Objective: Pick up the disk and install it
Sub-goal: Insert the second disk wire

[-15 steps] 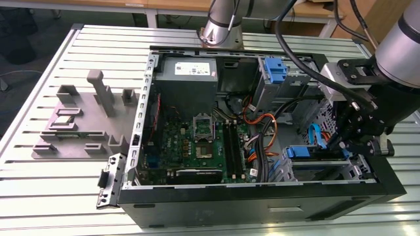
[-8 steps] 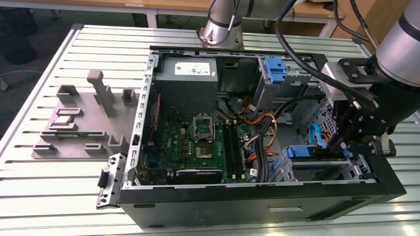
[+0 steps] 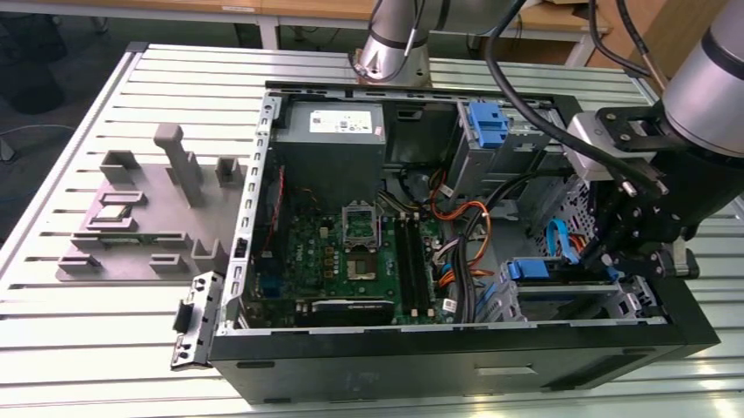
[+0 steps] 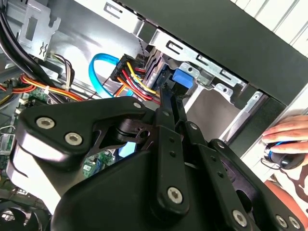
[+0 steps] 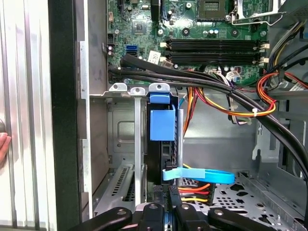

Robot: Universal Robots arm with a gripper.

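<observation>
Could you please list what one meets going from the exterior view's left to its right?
Grey fixture block → detached side latch → green motherboard → orange cables → blue-framed disk in its bay → end effector.

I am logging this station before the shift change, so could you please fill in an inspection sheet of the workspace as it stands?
Surface: slatted metal table, carrying an open computer case.
Job's things: the disk, blue-framed, stands on edge in the metal bay near the case's corner.
Clutter: grey fixture block on the exterior view's left.
Grippers: gripper is at the disk, fingers closed on its edge.
Cables: blue data cable and orange-red-yellow power leads beside the disk.
Surroundings: a person's hand outside the case.
</observation>
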